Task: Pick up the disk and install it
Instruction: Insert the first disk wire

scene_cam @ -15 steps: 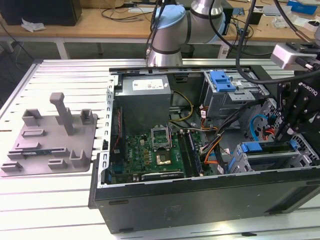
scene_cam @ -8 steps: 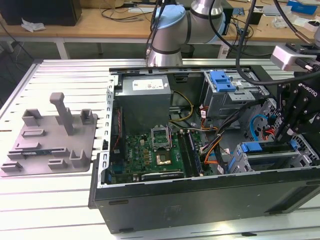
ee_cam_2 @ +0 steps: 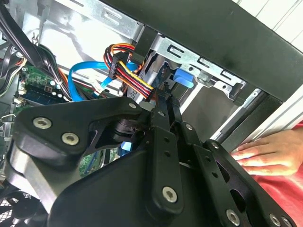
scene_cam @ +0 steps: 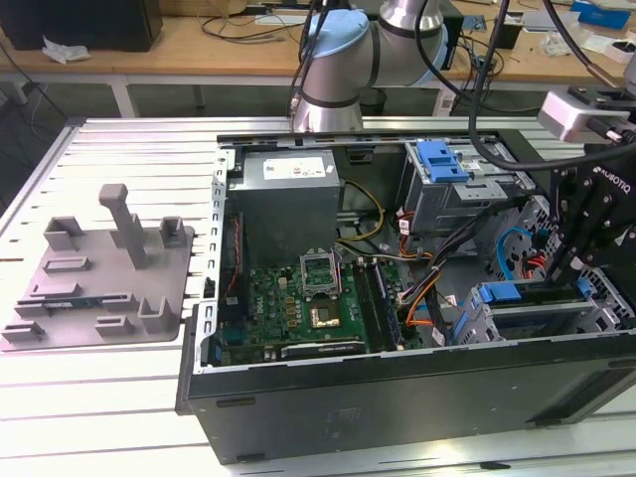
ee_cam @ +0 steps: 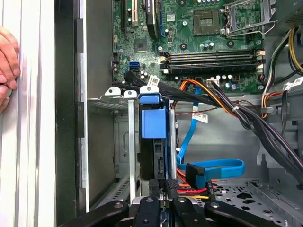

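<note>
A: Where is the disk (ee_cam: 154, 124) right now?

B: Inside the computer case (scene_cam: 397, 397). It stands on edge in the metal drive cage (ee_cam: 120, 142) in the case's corner, on the side away from the grey power-supply box (scene_cam: 288, 209). In the first wrist view its blue carrier faces the camera, with the dark body of the drive running down from it.

A: And the claw (ee_cam: 163, 187)?

B: It reaches into the case at that same corner. Its two black fingers (ee_cam: 173, 185) are drawn close together on either side of the disk's near end, so it is clenched on the disk. In the second wrist view the claw (ee_cam_2: 163, 101) points into the cage, just below a blue tab at the cage's mouth.

A: What lies around it?

B: A blue flat cable (ee_cam: 218, 168) curls along the case floor beside the cage. A bundle of red, yellow and black wires (ee_cam_2: 135, 75) passes close to the fingers. The green motherboard (scene_cam: 298, 308) fills the middle of the case.

A: Is anyone near?

B: Yes. A person's hand (ee_cam_2: 270, 153) rests just outside the case wall nearest the cage.

A: Anything outside the case on the other side?

B: A grey moulded tray (scene_cam: 99, 268) sits on the bench (scene_cam: 99, 407), close beside the case, past the power-supply side.
</note>
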You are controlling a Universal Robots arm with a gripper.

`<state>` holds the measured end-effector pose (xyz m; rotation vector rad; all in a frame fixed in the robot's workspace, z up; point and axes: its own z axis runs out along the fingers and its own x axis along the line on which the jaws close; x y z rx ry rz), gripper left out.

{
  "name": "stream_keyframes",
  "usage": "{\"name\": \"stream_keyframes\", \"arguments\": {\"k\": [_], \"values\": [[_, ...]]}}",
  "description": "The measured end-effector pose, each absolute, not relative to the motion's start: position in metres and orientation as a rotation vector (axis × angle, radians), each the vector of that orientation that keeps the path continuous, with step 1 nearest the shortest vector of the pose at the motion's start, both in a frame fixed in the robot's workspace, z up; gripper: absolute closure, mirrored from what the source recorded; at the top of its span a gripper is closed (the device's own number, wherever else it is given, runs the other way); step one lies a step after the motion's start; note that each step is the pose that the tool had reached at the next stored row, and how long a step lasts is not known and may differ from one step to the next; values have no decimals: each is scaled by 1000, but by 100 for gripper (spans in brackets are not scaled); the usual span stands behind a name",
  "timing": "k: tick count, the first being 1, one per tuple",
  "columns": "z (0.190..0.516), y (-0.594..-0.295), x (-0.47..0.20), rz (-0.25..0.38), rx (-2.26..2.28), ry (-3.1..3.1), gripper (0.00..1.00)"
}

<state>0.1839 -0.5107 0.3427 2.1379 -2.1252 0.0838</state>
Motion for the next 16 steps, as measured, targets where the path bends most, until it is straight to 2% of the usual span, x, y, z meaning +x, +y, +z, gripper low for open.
{"name": "stream_keyframes", "arguments": {"k": [16], "values": [[340, -512, 184, 81, 2106, -2155, 84]]}}
